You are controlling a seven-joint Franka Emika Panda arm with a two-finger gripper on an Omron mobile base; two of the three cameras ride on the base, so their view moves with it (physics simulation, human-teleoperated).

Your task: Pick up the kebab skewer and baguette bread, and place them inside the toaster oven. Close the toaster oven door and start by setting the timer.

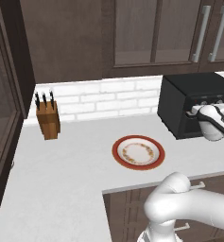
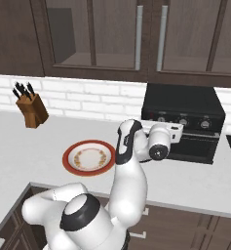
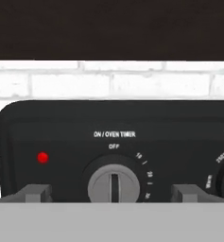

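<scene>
Where the counter (image 1: 61, 165) meets the brick wall, you have the toaster oven (image 2: 185, 105) at 2 o'clock from the plate (image 1: 138, 152), its toaster oven door (image 2: 197, 145) up and closed. The knife block (image 1: 47, 118) stands at 10 o'clock from the plate. Your gripper (image 3: 112, 193) faces the timer knob (image 3: 114, 184), fingers spread apart on either side of it; a red light (image 3: 42, 157) sits at 10 o'clock from the knob.
</scene>
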